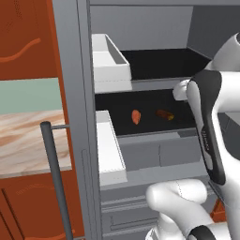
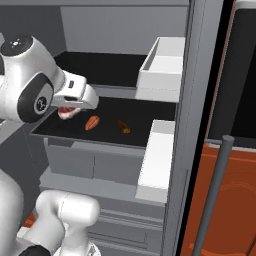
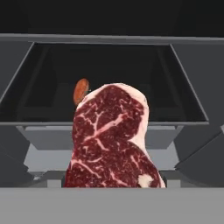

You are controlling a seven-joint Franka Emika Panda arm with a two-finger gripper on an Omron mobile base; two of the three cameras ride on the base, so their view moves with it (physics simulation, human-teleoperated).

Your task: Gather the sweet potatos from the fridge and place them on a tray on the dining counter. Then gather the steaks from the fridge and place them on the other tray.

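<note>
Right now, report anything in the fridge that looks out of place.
One oddity: the jaws are at the steak in front of the middle of the fridge shelf, while two sweet potatos, which should go first, lie uncollected on the shelf. One is noticeably darker. Nothing looks spilled or damaged.

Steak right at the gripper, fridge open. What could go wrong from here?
1. Both sweet potatos lie on the fridge shelf while the steak is at the gripper; taking meat first would break the task's order.
2. It is unclear whether the jaws really hold the steak; a weak grip could drop it on the way out.
</note>
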